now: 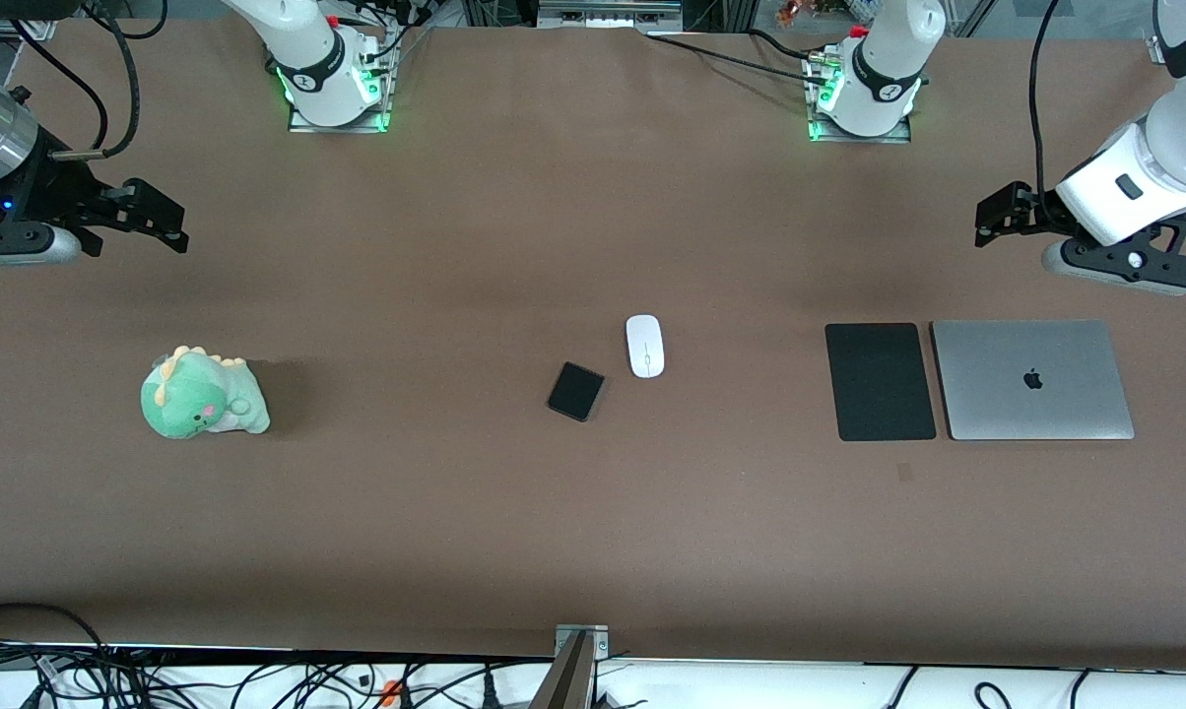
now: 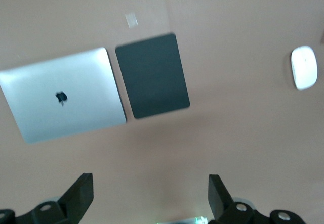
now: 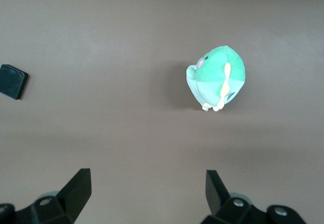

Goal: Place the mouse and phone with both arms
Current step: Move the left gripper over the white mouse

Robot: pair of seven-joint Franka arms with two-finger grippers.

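Observation:
The white oval mouse (image 1: 644, 346) lies on the brown table near its middle. The small black phone (image 1: 575, 391) lies beside it, slightly nearer the front camera and toward the right arm's end. The mouse also shows in the left wrist view (image 2: 304, 68), and the phone in the right wrist view (image 3: 12, 81). My left gripper (image 1: 994, 221) hangs open and empty over bare table at the left arm's end; it shows in its own view (image 2: 151, 193). My right gripper (image 1: 160, 219) hangs open and empty over bare table at the right arm's end; it shows in its own view (image 3: 148, 191).
A thin black mouse pad (image 1: 880, 381) and a closed silver laptop (image 1: 1032, 379) lie side by side toward the left arm's end; both show in the left wrist view, pad (image 2: 152, 75) and laptop (image 2: 63, 94). A green plush dinosaur (image 1: 204, 394) sits toward the right arm's end.

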